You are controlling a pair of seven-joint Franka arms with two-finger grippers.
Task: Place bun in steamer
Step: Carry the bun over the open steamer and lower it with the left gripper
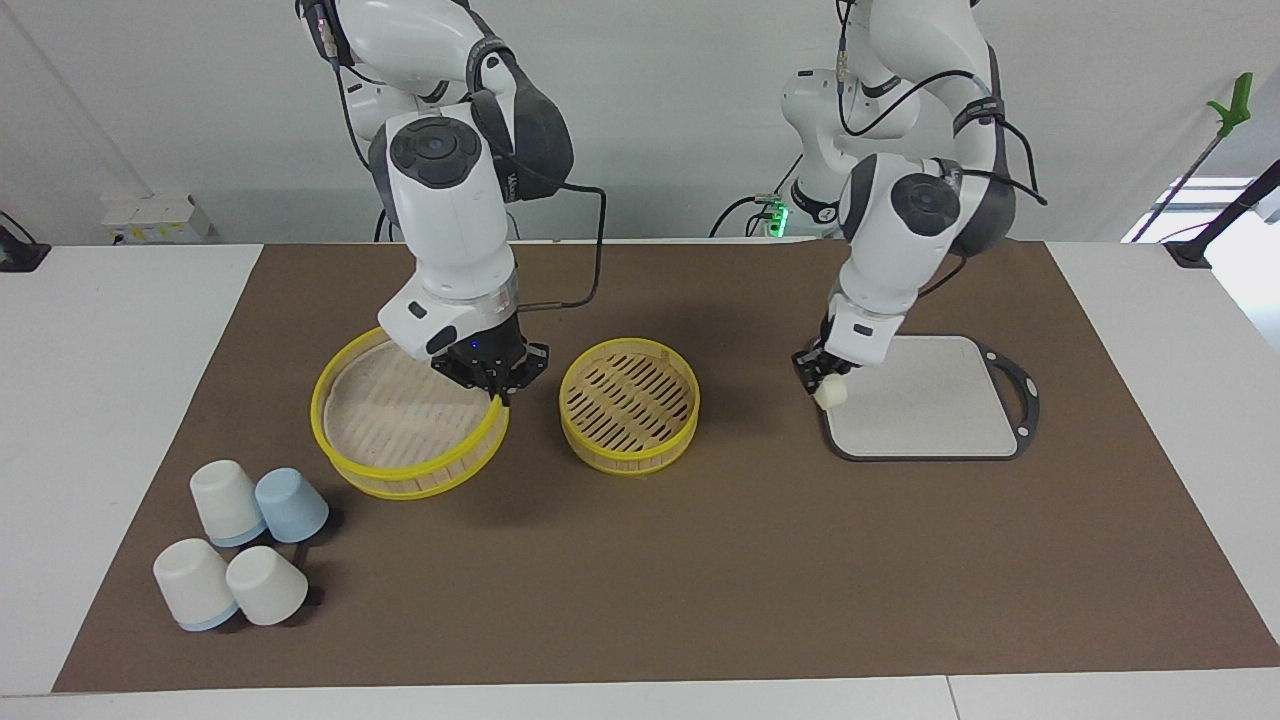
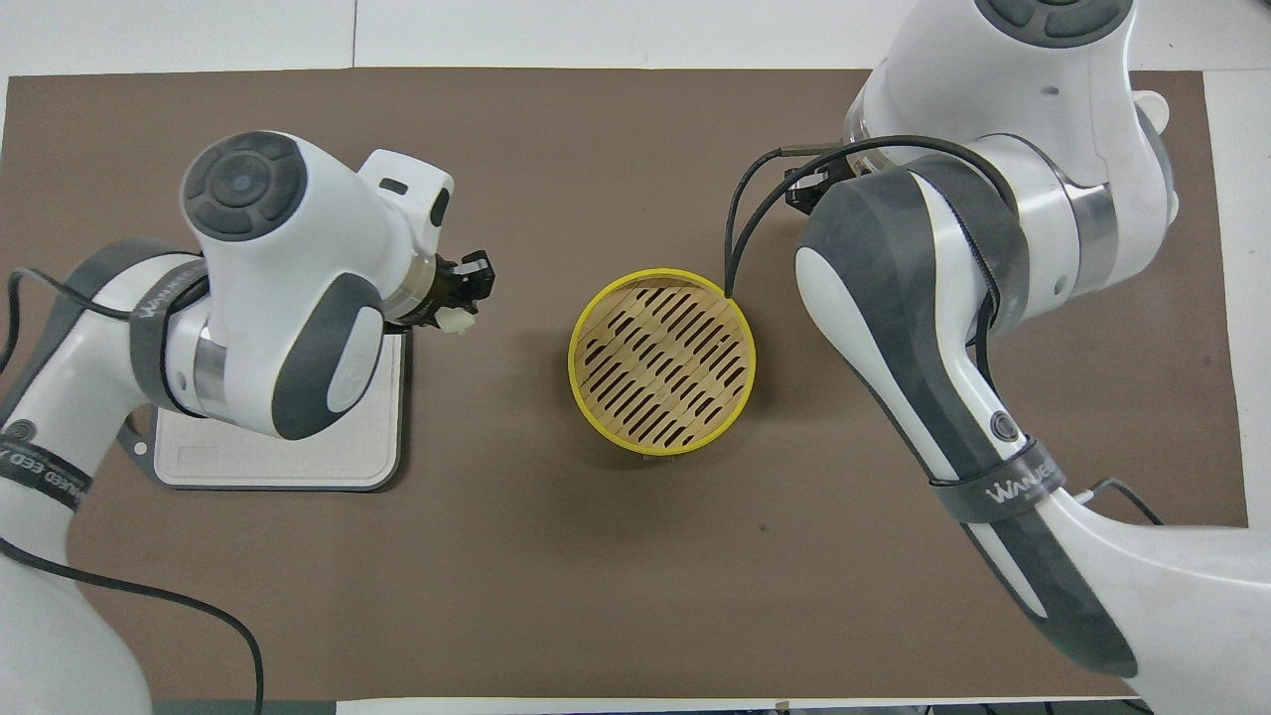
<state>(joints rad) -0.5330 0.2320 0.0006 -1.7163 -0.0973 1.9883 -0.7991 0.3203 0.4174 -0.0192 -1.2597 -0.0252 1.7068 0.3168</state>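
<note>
The bun is a small cream-white lump held in my left gripper, well above the table, between the grey board and the steamer. In the overhead view the bun shows under the left gripper. The steamer, a tan slatted basket with yellow rims, stands empty mid-table and also shows in the overhead view. My right gripper is shut on the rim of the wider yellow-rimmed lid tier, beside the steamer toward the right arm's end, and the tier looks tilted.
Several upturned cups, white and pale blue, stand farther from the robots than the lid tier, toward the right arm's end. The grey board lies toward the left arm's end. A brown mat covers the table.
</note>
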